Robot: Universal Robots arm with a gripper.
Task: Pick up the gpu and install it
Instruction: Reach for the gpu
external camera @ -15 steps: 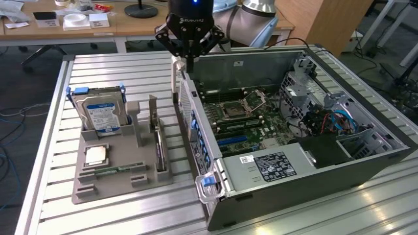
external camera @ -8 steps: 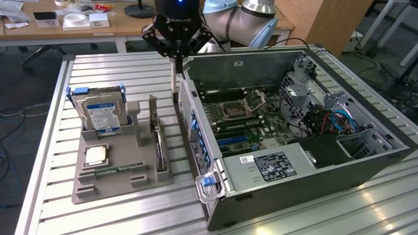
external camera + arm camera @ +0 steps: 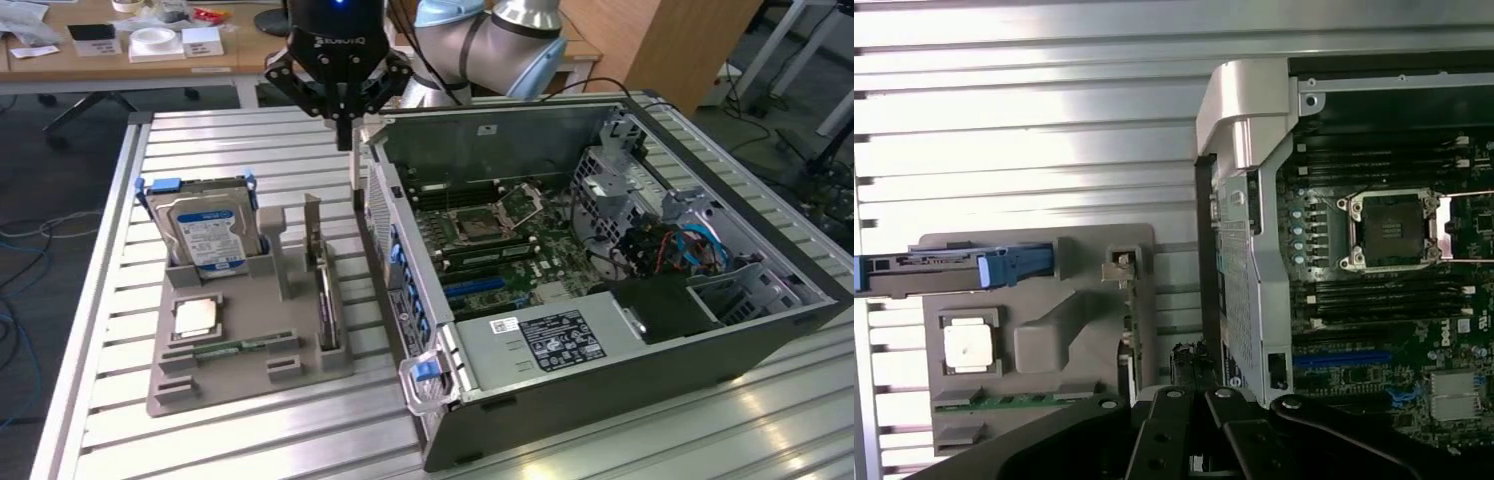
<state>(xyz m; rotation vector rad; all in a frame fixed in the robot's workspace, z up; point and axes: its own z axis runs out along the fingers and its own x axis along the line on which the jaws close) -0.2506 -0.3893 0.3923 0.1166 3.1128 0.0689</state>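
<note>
Nearest me sat the open computer case [image 3: 534, 340], its near corner on the ribbed bench [image 3: 200, 440]. To the exterior view's left of it was the grey tray [image 3: 234, 375] with a processor chip [image 3: 196, 318] and a memory stick [image 3: 234, 349] lying flat. The gpu [image 3: 320, 275] stood on edge in the tray's slot closest to the case, untouched, with the hard drive [image 3: 207, 240] upright beyond. Farther back my tool [image 3: 344, 140] hovered above the gap between tray and case, jaws fully closed and holding nothing. I judged that a clean pick called for opening the jaws before going down, lining them across the thin board away from the metal bracket, and pulling straight up so the card would not bind in its slot.
</note>
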